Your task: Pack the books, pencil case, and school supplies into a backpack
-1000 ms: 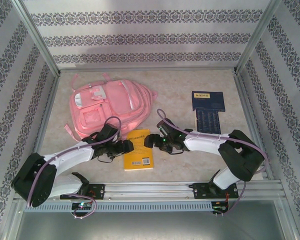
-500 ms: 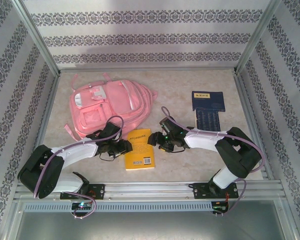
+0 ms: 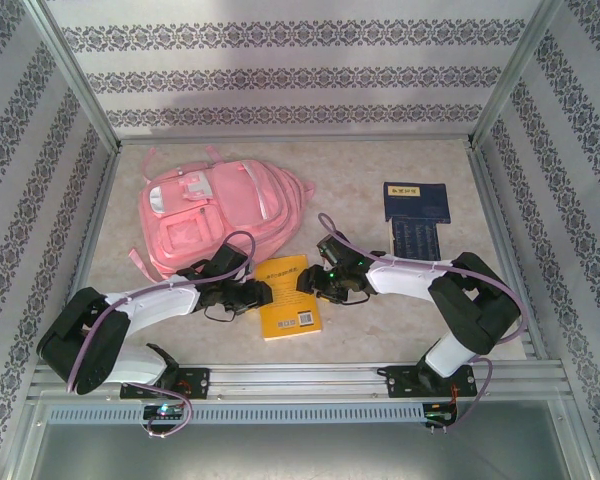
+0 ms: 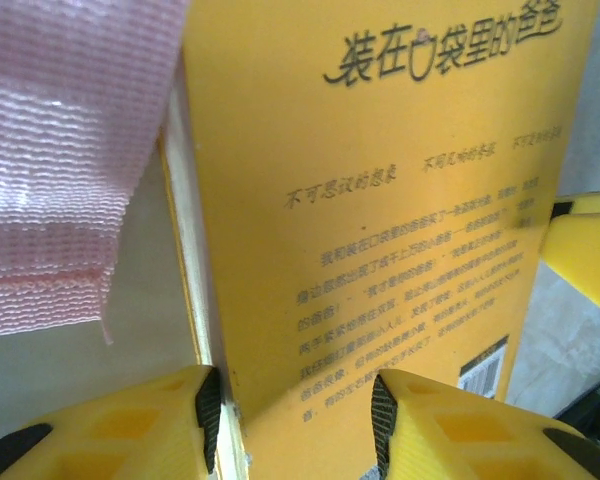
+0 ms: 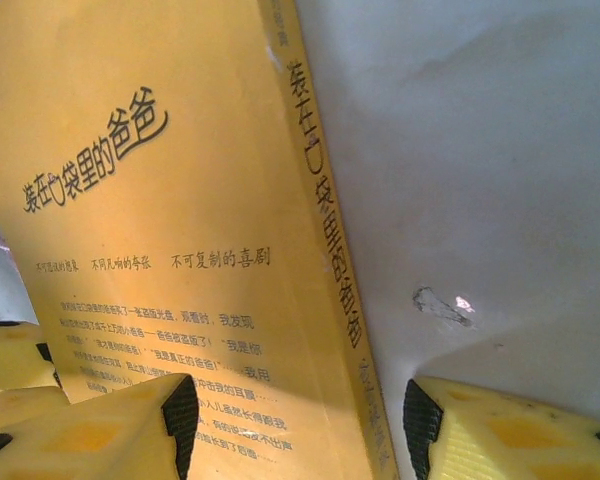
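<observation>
**Yellow-orange paperback** (image 3: 288, 296): back cover up, with black Chinese print and a barcode towards its near edge. It lies on the table (image 3: 380, 330) at near centre, just right of the pink backpack (image 3: 215, 215). The left fingers (image 4: 130, 430) stand half parted astride its page edge, and the right fingers (image 5: 500, 440) half parted astride its spine. Contact with the book cannot be told for either pair.

The left claw (image 4: 295, 410) has matt yellow plastic fingers (image 4: 130, 435) with ribbed black pads; between them the yellow book (image 4: 400, 200) shows a smooth paper cover with soft sheen; left of it, the backpack (image 4: 60, 150) is coarse woven pink cloth; beside the right claw (image 5: 300, 420) the desk (image 5: 480, 150) looks smooth, faintly mottled
</observation>
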